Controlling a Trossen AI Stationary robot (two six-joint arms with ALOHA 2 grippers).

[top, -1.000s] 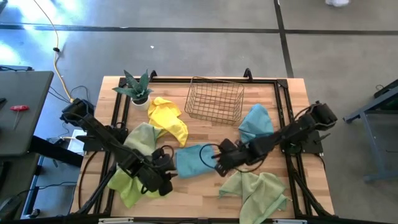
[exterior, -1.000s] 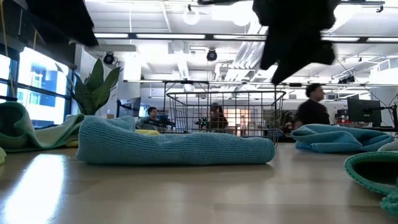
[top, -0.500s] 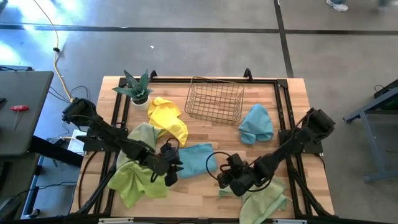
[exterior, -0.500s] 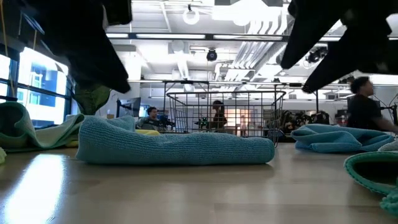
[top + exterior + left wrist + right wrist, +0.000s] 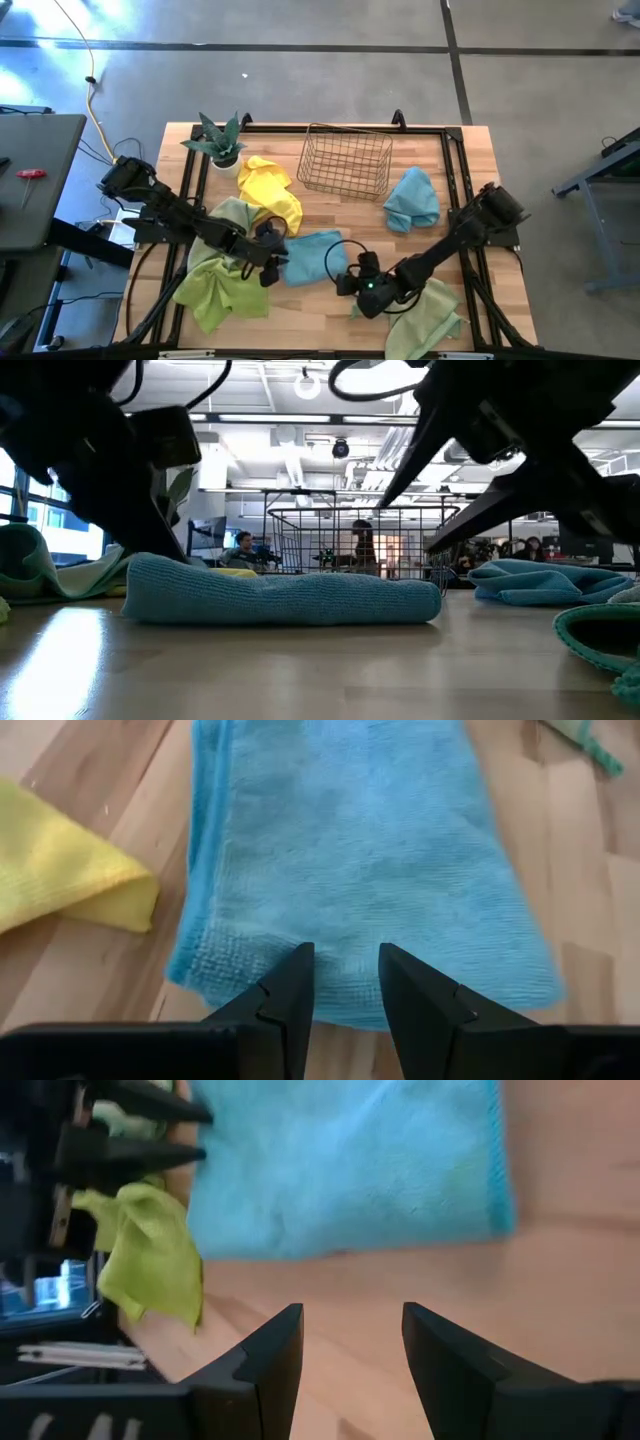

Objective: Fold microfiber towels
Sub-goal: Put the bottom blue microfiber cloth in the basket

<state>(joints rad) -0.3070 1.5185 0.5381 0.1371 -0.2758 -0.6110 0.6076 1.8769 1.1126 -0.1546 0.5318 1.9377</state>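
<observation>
The blue towel point(image 5: 312, 257) lies flat mid-desk point(image 5: 330, 215) — soft, light and floppy, so best pinched at an edge or corner. The left tool point(image 5: 343, 982) hovers spread over its near edge; the right tool point(image 5: 350, 1342), also spread and empty, hangs just beside it.

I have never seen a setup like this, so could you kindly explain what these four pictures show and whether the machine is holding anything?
It is a robot with two dark arms at a wooden table, each ending in a two-finger gripper. One picture looks straight down, one looks level across the tabletop, and two come from cameras on the wrists. On the table lie a flat blue towel, another blue towel, a yellow towel, lime towels, a sage towel, a wire basket and a potted plant. The left gripper is at one edge of the flat blue towel, open. The right gripper is over bare wood beside it, open. Neither holds anything.
</observation>
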